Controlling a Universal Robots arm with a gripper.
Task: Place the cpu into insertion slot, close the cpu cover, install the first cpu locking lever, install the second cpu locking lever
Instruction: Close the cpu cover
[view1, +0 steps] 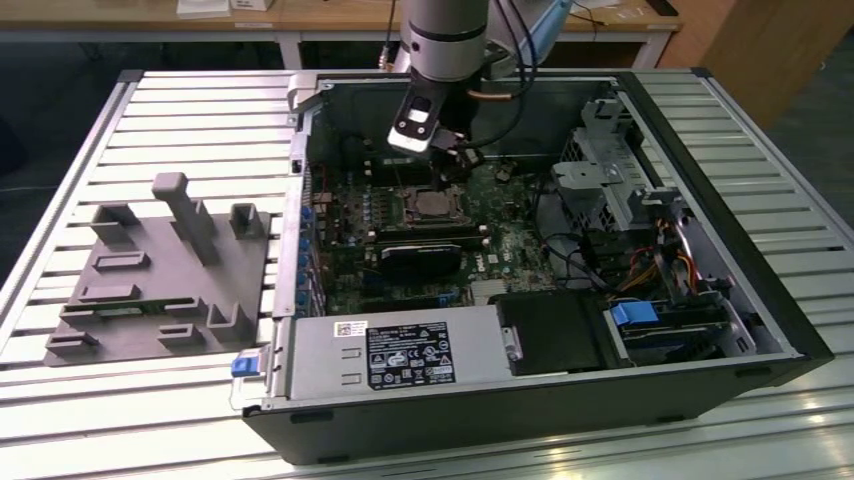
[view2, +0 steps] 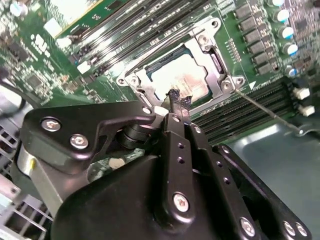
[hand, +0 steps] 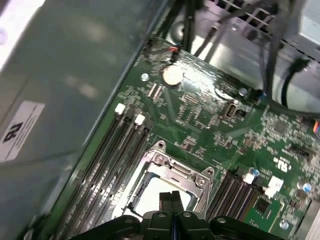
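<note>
Cpu (view2: 177, 75) lies directly under the gripper (view2: 179, 100), seated in the insertion slot (view2: 161, 64), its silvery top showing through the window of the cpu cover (view2: 206, 49), which lies flat over it. The gripper's two fingers are pressed together with nothing between them, and their taped tip hangs at the cover's near edge; whether it touches the metal I cannot tell. In the first wrist view the joined fingers (hand: 172, 199) point at the same frame. A thin wire lever (view2: 265, 109) runs away from the cover's corner over the memory slots (view2: 235, 112). Farther from the gripper (view1: 461, 160) stand the computer case (view1: 534, 400) and, well apart, a grey fixture (view1: 160, 260).
</note>
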